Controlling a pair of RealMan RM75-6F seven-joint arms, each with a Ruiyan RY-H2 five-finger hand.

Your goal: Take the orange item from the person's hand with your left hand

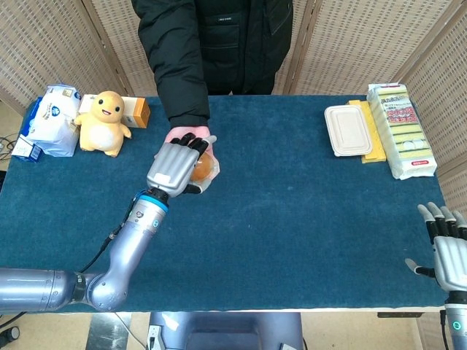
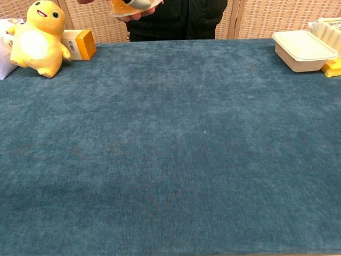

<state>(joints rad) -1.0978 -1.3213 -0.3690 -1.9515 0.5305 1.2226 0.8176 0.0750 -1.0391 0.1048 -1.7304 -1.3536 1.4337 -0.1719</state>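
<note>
The orange item [image 1: 208, 168] is a clear cup of orange jelly lying on the person's upturned palm [image 1: 184, 134] over the far left-centre of the table. My left hand [image 1: 174, 168] covers it from the near side and grips it, fingers curled over the top and thumb at its near side. In the chest view only the cup's lower part [image 2: 118, 5] shows at the top edge, with one of my fingers [image 2: 139, 4] across it. My right hand [image 1: 446, 248] rests open at the near right corner, holding nothing.
A yellow plush toy [image 1: 104, 122], an orange box [image 1: 136, 111] and a white bag [image 1: 52, 120] stand at the far left. A white lidded container [image 1: 347, 130] and a yellow-green pack [image 1: 400, 127] lie at the far right. The person stands behind the table.
</note>
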